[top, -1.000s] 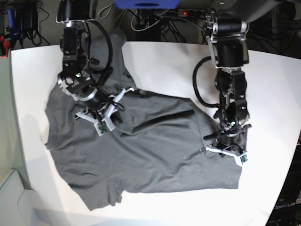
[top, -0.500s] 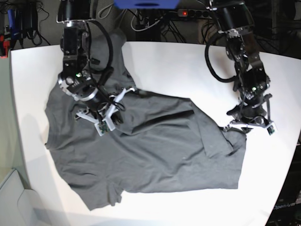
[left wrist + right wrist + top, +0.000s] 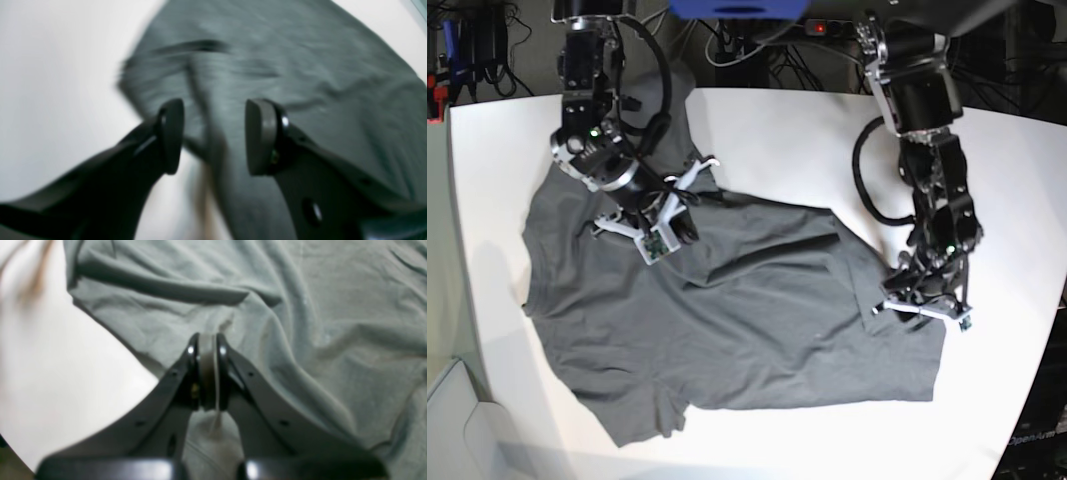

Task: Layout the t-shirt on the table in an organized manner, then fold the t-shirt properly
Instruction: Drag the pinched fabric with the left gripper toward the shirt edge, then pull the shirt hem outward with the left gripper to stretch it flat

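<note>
The dark grey t-shirt (image 3: pixel 757 320) lies spread but wrinkled on the white table (image 3: pixel 807 140), with a long crease across its chest. My right gripper (image 3: pixel 659 245) hangs over the shirt's upper left part. In the right wrist view this gripper (image 3: pixel 207 373) is shut and empty above the t-shirt (image 3: pixel 333 306). My left gripper (image 3: pixel 924 312) hangs over the shirt's right edge. In the left wrist view it (image 3: pixel 215 136) is open, its fingertips (image 3: pixel 170 136) hanging above the t-shirt (image 3: pixel 300 66), well clear of the table (image 3: pixel 50 83).
Cables and a power strip (image 3: pixel 827 28) run behind the table's far edge. A pale bin (image 3: pixel 447 420) stands off the table's lower left corner. Bare tabletop (image 3: pixel 50 356) shows beside the shirt in the right wrist view.
My left gripper swung out to the right with the shirt's edge, came back over that edge and opened. My right gripper shifted slightly toward the far side, still shut and empty.
</note>
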Tool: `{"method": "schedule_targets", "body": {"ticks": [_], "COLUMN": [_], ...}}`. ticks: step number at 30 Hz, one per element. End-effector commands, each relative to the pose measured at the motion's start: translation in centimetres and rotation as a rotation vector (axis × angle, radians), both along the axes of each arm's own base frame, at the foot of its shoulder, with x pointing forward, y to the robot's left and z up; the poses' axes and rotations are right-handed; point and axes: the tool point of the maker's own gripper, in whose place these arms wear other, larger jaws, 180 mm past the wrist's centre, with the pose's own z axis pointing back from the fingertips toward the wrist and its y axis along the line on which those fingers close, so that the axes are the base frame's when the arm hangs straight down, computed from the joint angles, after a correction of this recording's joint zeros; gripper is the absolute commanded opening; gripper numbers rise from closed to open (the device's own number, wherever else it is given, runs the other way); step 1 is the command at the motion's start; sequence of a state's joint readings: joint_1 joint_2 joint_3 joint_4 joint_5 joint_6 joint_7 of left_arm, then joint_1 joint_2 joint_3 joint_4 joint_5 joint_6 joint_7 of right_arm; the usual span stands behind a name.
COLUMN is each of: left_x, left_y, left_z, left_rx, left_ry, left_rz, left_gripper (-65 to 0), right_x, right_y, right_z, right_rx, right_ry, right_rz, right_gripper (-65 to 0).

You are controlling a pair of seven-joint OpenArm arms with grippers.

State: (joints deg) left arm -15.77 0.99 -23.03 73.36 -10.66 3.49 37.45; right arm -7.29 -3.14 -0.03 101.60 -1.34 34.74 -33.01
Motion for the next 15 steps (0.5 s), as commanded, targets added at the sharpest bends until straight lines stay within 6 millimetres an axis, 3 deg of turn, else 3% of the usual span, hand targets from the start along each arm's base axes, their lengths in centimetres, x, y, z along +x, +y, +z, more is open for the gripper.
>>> {"method": "schedule_targets", "body": {"ticks": [1, 6, 15], "left_x": [1.8, 2.9, 2.4], "left_y": [0.1, -0.3, 0.1], "left_z": [1.9, 1.3, 0.6], "left_rx": [0.007, 0.004, 0.008], "left_ry": [-0.06, -0.081, -0.07], "left_rz": [-0.004, 0.003, 0.014], "left_gripper": [-35.2, -35.2, -35.2], "right_x": [0.5, 0.0, 0.2], "right_y": [0.2, -0.5, -1.3], "right_z": [1.7, 2.2, 2.1], "right_rx": [0.029, -0.001, -0.025], "right_ry": [-0.061, -0.077, -0.079], "right_rz": [0.003, 0.007, 0.01], "right_gripper": [-65.0, -65.0, -65.0]}}
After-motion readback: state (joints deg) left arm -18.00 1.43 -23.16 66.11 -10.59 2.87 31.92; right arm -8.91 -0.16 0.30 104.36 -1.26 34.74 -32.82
